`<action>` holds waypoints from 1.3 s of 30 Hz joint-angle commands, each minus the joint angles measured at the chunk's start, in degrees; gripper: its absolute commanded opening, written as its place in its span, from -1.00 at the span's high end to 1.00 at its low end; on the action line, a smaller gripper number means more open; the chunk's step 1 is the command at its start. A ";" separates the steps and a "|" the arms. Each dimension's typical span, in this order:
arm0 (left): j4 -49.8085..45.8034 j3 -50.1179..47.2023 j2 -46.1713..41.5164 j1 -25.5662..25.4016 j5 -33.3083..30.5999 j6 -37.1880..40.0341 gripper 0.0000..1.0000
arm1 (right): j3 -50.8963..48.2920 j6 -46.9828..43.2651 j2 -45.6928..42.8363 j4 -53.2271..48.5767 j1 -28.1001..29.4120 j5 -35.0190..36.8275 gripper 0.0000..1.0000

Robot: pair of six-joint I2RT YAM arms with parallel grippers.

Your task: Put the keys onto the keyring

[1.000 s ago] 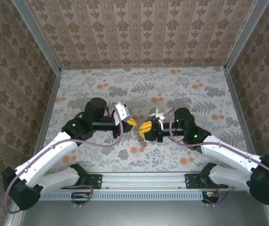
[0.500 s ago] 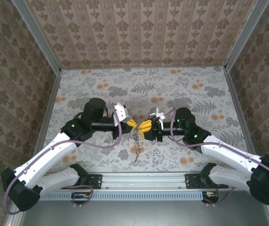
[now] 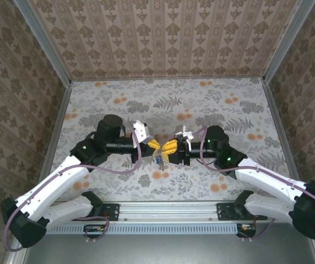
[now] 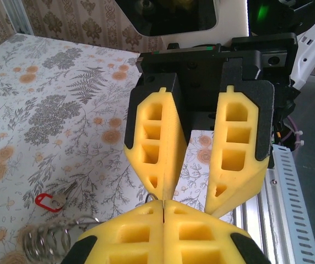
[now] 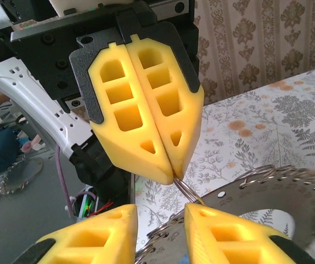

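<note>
You are viewing lab-type robot test cell. Your cues: wallpapered panel walls (image 3: 163, 38) in aluminium frame (image 3: 43, 41) boxing floral tabletop (image 3: 223, 110); left arm (image 3: 58, 184), right arm (image 3: 265, 181) bolted to extrusion rail (image 3: 168, 211); exposed cabling (image 3: 113, 169).

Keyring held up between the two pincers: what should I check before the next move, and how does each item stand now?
1. Left pincer shut on the keyring: ok.
2. Right pincer open and facing the left one, ready to take hold: ok.
3. Red key threaded on the keyring: cannot tell.
4. Keyring hanging clear of the table: cannot tell.
</note>
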 commanded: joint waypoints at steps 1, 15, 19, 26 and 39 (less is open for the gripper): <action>1.67 0.29 -1.25 -0.35 2.55 0.12 1.00 | 1.45 -1.16 -1.06 1.88 -0.67 0.68 0.36; 0.99 0.55 -1.52 -0.35 1.51 0.54 1.00 | -0.39 -3.54 -6.42 -3.76 -2.28 3.26 0.16; 0.81 0.59 -1.53 -0.44 1.97 0.73 1.00 | 0.12 -3.29 -4.52 -2.27 -2.28 1.07 0.17; 0.64 0.99 -1.47 -0.44 3.07 0.70 1.00 | 1.07 -2.98 -0.40 0.37 -1.93 -1.35 0.19; 0.50 0.98 -0.65 -0.42 3.07 0.65 1.00 | 3.10 -3.63 2.68 1.57 0.07 -4.21 0.53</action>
